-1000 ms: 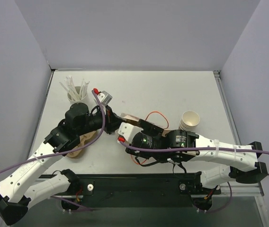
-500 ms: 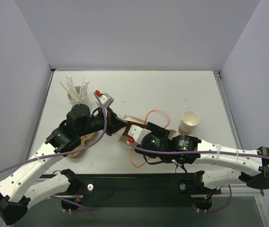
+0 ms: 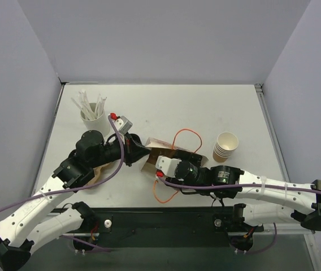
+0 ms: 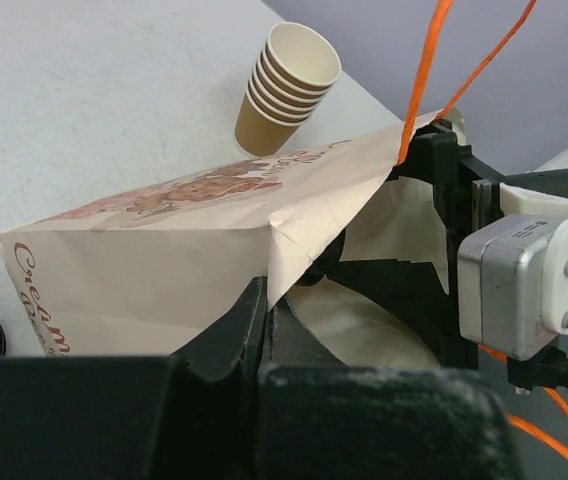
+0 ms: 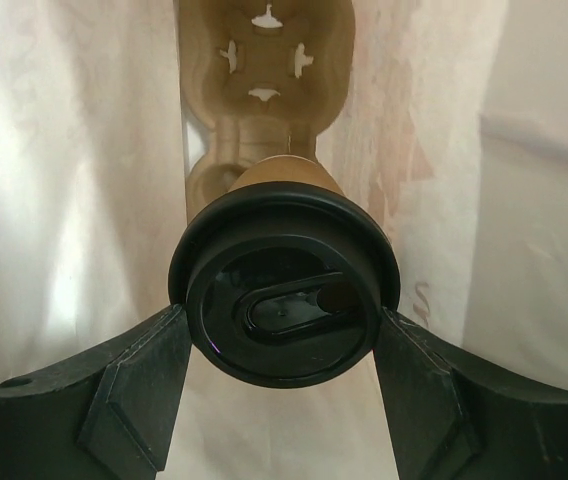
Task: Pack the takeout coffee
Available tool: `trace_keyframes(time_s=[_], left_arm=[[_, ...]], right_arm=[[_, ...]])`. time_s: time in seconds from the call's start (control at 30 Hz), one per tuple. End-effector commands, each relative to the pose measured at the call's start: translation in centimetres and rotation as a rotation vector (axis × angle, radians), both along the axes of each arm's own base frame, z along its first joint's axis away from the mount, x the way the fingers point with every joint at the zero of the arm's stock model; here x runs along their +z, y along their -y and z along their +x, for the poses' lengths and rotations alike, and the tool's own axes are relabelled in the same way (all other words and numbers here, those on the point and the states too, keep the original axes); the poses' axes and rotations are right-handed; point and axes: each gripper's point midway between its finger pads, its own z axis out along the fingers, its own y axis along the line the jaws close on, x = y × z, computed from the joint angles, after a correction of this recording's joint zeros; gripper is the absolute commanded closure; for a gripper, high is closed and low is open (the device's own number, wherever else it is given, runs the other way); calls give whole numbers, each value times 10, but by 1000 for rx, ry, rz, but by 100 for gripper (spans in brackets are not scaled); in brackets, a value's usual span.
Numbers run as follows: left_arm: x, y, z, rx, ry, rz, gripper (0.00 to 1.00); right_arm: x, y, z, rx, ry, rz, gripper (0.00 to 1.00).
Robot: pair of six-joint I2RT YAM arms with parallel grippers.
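Surroundings: white counter [image 3: 205, 107] between plain lilac-grey walls.
Far left corner: a white cup of straws [image 3: 91, 117], upright, not involved.
Left edge: a brown pulp carrier [image 3: 96, 174], mostly hidden under the left arm.
Left end effector [image 4: 267, 300]: pressed together on the upper lip of the paper bag [image 4: 154, 270], which sits mid-counter toward the near edge; the pinch holds the mouth open.
Takeout coffee [image 5: 282, 290]: inside the bag's mouth, black lid facing the wrist camera, bottom pointing deeper in.
Right end effector [image 5: 282, 320]: one finger on each side of the lid rim, gripping the coffee.
Right of the bag: a stack of lidless paper cups [image 3: 226, 145], well apart.
Step, as I judge: push the coffee deeper, then release.
Risk one: the thin lip may slip or tear from the pinch, and the mouth would fall onto the right end effector.
Risk two: the grip is at the lid, so the lid may pop off if the cup catches a fold.
Risk three: the bag's orange cord handle loops at the mouth and may hook it on withdrawal.
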Motion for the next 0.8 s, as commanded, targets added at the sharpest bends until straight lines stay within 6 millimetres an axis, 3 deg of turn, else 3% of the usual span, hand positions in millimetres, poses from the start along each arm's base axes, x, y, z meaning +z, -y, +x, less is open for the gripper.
trace_keyframes(time_s=[0.0,0.1,0.2,0.33,0.6,0.67,0.73,0.77], left_arm=[[23,-2,2,12,85,-52,100],[24,-4,6,36,102,-61,100],[28,-3,7,38,107,-71,100],[25,-3,-1,3,119,-68,100],[13,-3,-6,-15,137,-74,100],[18,1,1,-12,150,-83,100],[41,5,9,9,210,-131,100],[42,8,13,13,212,-133,100]], right_arm=[[12,-11,9,36,51,-32,51],[21,-20,12,58,55,-31,51],[15,-22,14,57,47,-54,51],[-2,-6,17,31,31,-83,52],[0,11,26,4,74,-120,52],[7,16,32,-7,84,-129,52],[17,18,39,-17,104,-129,53],[20,19,43,-21,115,-143,53]])
